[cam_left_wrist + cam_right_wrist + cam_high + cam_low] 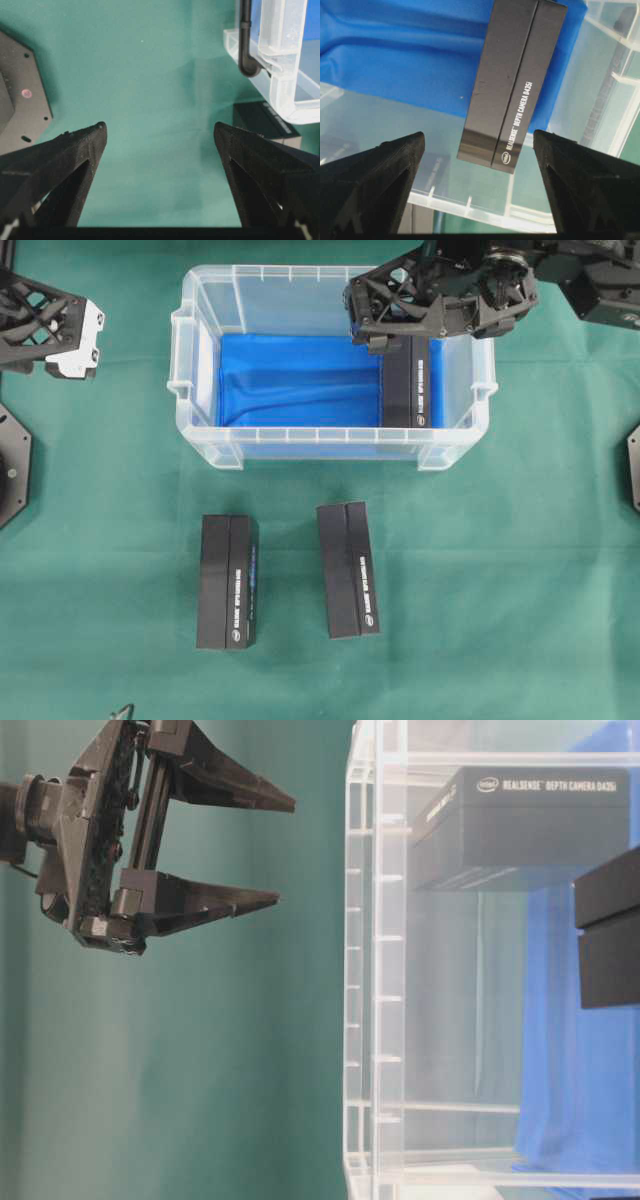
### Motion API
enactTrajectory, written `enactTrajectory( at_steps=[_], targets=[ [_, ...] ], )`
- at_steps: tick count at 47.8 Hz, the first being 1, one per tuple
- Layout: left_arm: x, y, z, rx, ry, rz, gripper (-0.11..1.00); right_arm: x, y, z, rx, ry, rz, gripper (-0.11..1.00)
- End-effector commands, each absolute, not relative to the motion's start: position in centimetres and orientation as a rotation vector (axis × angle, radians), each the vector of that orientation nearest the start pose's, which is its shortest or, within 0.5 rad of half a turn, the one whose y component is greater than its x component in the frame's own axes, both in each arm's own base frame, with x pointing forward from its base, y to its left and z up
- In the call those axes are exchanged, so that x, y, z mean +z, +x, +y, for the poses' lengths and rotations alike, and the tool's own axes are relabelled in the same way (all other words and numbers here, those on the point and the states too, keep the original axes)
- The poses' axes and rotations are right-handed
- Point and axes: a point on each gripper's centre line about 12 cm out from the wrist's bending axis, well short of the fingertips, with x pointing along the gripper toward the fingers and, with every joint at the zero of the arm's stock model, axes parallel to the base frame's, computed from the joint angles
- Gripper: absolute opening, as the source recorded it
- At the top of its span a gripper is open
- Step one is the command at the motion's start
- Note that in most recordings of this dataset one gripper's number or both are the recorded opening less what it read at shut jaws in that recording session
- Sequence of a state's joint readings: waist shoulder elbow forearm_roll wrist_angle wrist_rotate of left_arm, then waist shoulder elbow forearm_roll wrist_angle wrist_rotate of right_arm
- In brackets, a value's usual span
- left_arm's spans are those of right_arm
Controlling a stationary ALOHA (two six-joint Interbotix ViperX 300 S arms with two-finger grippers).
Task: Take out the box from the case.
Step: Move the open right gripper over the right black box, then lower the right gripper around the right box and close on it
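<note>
The case (300,436) is a clear plastic bin with a blue liner, standing at the back middle of the green table. One black box (411,390) lies on the liner against the case's right wall, label side up (512,85), and shows through the wall (530,825). My right gripper (356,316) hovers over the case's far right part, open (479,137), its fingers straddling the box from above without touching it. My left gripper (72,336) (285,852) hangs open over bare cloth left of the case, holding nothing (160,131).
Two more black boxes (228,582) (348,570) lie on the cloth in front of the case. One of them (265,120) shows beside the case corner (280,75). Black arm base plates sit at the left (10,465) and right (632,465) table edges.
</note>
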State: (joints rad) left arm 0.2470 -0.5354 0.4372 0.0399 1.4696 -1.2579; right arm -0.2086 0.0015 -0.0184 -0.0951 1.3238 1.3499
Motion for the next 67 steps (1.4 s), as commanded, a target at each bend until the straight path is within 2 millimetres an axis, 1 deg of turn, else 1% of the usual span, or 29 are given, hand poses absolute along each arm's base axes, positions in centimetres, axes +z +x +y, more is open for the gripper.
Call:
enactTrajectory(
  at_steps=[1, 56, 67],
  targets=[
    [33.94, 21.36, 5.85, 1.049, -1.181, 1.008, 0.96, 32.93, 37.99, -9.01, -1.064, 1.196, 0.914, 0.89],
    [33.94, 21.39, 5.75, 1.046, -1.180, 1.009, 0.96, 32.72, 37.93, -9.00, -1.067, 1.193, 0.920, 0.89],
    [33.98, 21.36, 5.75, 1.046, -1.180, 1.008, 0.96, 32.36, 37.80, -8.98, -1.074, 1.190, 0.930, 0.89]
  ],
)
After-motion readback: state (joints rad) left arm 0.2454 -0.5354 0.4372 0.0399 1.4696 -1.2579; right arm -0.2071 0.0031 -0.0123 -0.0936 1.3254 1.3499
